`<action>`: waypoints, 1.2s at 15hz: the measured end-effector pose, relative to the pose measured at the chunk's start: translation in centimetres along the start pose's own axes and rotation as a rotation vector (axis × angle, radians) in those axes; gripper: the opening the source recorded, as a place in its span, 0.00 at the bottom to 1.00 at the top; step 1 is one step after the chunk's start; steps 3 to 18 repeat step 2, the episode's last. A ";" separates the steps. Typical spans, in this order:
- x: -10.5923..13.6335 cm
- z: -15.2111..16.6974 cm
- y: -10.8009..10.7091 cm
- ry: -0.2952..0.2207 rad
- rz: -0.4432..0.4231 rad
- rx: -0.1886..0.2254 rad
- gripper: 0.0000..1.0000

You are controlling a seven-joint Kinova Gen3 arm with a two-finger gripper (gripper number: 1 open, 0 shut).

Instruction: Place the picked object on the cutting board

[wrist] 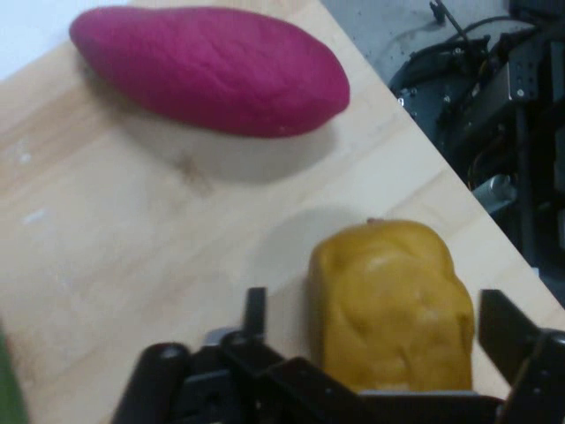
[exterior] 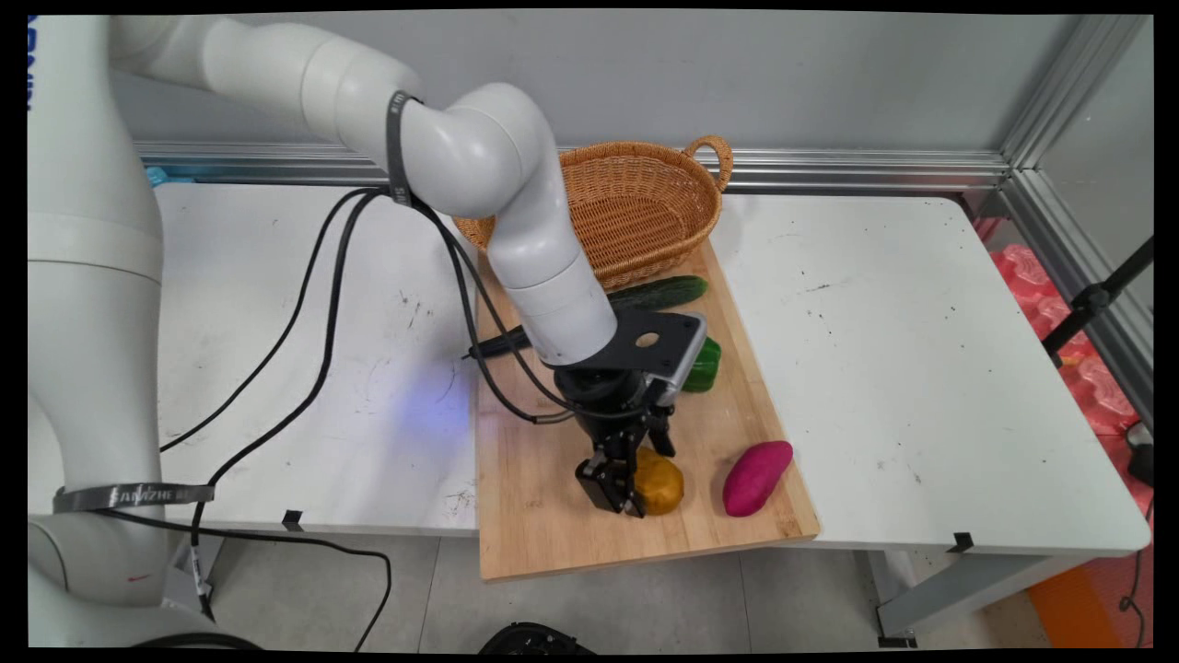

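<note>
A cutting board (exterior: 553, 516) lies across the middle of the table (exterior: 921, 368), its lower edge overhanging the table's near side. At the board's upper end sits a basket (exterior: 636, 212); just below it lies a cucumber (exterior: 659, 293), and below that a pepper (exterior: 705, 366), partly hidden by the arm. Toward the lower edge lie two things side by side — a potato (exterior: 661, 481) at centre, a sweet potato (exterior: 757, 477) to its right, apart. The gripper (exterior: 619, 488) stands over the potato's left side.

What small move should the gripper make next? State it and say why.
Probably close the fingers. The gripper is open and down at the wooden board, with the yellow potato sitting between its fingers, a gap visible on each side. The purple sweet potato lies clear of it.
</note>
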 end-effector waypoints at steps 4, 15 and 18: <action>0.3 0.0 -0.2 0.009 0.006 0.002 1.00; 0.3 0.0 -0.2 0.009 0.006 0.002 1.00; 0.3 0.0 -0.2 0.009 0.006 0.002 1.00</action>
